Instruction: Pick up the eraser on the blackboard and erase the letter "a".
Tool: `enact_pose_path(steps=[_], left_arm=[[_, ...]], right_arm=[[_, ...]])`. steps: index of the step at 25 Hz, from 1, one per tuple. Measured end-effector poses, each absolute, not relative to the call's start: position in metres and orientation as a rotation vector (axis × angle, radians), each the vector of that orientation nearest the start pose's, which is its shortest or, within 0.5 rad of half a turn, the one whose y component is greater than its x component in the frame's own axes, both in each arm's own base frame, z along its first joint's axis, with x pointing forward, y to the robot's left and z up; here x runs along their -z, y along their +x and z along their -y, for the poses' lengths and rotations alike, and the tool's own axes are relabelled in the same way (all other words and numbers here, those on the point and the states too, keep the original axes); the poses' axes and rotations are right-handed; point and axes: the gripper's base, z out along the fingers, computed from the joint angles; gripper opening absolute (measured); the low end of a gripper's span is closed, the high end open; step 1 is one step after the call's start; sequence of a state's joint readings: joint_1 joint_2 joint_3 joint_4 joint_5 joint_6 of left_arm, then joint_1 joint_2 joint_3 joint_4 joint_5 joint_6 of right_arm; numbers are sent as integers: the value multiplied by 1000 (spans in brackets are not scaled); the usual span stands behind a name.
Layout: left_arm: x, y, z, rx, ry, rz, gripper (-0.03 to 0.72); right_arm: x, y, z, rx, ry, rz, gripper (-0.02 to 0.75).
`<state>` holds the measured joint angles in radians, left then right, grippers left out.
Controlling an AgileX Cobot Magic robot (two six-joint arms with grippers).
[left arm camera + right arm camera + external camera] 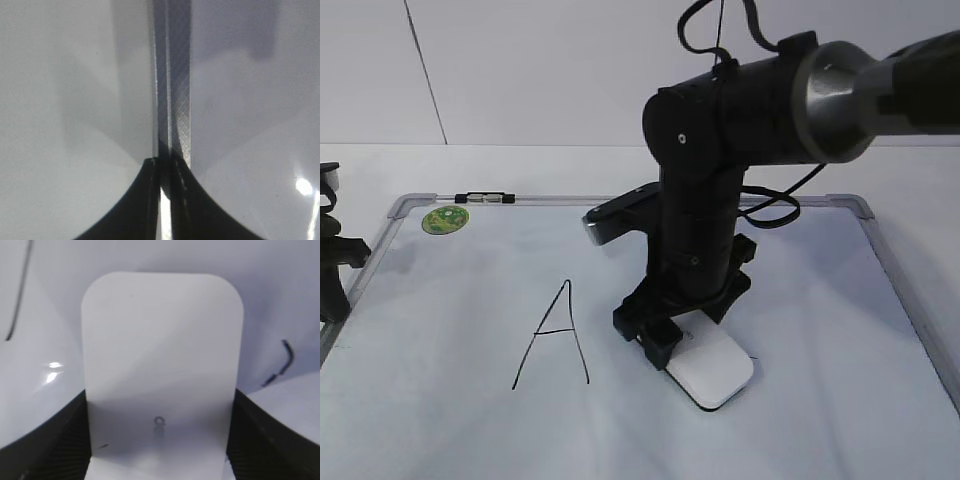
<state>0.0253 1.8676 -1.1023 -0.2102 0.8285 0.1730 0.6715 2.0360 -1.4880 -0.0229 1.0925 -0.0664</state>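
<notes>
Black marker writing on the whiteboard [820, 300] reads as one tall capital "A" [554, 335]; the wrist view shows a leg of the "A" left of the eraser and a stray black stroke just right of the eraser [712, 367]. My right hand [665, 345] is clamped on the eraser's sides, pressing the white block with its small grey mark flat on the board. My left hand [165, 200] hangs pinched together over the board's grey frame, holding nothing. A green round sticker [446, 219] sits top left.
</notes>
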Motion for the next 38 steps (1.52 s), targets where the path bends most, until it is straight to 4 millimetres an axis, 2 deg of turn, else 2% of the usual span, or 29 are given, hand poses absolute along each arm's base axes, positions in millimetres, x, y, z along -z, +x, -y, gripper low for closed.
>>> enact_pose_path(steps=[8, 11, 17, 20, 25, 28, 32, 34, 38], left_arm=[[-152, 336, 5, 232, 15, -3050, 17], [-152, 336, 5, 232, 15, -3050, 17], [-152, 336, 5, 231, 15, -3049, 16], [-152, 336, 5, 229, 17, -3049, 16], [-152, 336, 5, 229, 17, -3049, 16], [-152, 336, 5, 229, 17, -3049, 16], [-152, 336, 5, 229, 17, -3049, 16], [-152, 336, 5, 231, 15, -3048, 16], [-152, 336, 5, 231, 15, -3048, 16]], right_arm=[[-176, 350, -189, 110, -893, -2973, 563], [-176, 357, -175, 123, -831, -2987, 563], [-176, 353, -182, 104, -850, -2985, 563], [-176, 342, -203, 112, -952, -2950, 563], [-176, 307, -253, 90, -1177, -2863, 563], [-176, 300, -263, 85, -1220, -2839, 563], [-175, 309, -253, 115, -1160, -2857, 563], [-175, 321, -238, 117, -1080, -2884, 563], [-175, 349, -195, 131, -896, -2946, 562]])
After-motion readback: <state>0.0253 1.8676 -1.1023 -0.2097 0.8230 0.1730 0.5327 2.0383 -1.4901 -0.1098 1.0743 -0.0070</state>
